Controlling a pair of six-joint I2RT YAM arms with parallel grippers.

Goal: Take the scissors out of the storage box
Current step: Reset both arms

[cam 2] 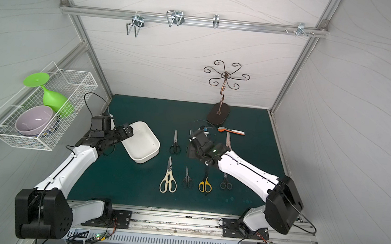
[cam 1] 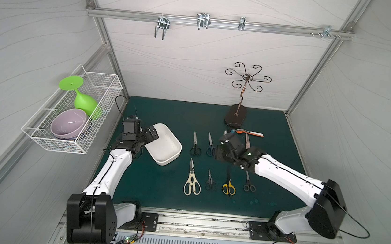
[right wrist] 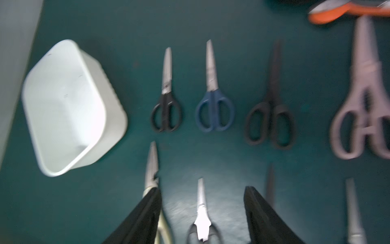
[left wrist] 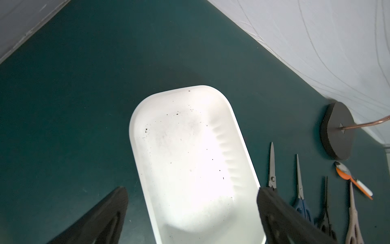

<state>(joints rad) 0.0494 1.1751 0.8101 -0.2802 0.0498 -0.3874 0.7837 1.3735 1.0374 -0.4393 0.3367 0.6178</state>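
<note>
And the storage box (left wrist: 190,147) was bare: dark specks on its floor and nothing else (not one blade inside, going by the left wrist view). The scissors (cam 1: 195,147) lay out on the green mat (cam 1: 158,197) in two rows, to the robot's right of the box and apart from it. Each pair that showed had its long axis running from the robot toward the back wall, blades away, handles near.

The far row showed a black-handled pair, the blue pair (right wrist: 214,114), the dark pair (right wrist: 271,124) and the pink pair (right wrist: 365,131). The near row had the cream shears (cam 1: 192,179), the small dark pair (cam 1: 210,181), the yellow-black pair (cam 1: 229,187) and the grey pair (cam 1: 249,184).

The right gripper (right wrist: 201,190) hung over those rows, clearly the nearer arm to them. Its fingers stood well parted with nothing pinched. The small dark pair's blade showed in the gap, apparently flat on the mat below, though the blur hid the height.

The left gripper (left wrist: 192,190) hovered at the box's near end, fingers spread to their widest, one to each side of the tub. Whether the right-hand finger (left wrist: 274,211) brushed the rim, I could not tell; it gripped nothing.

My call was that the unloading looked finished, and the coming move needed only a clean lift away.
</note>
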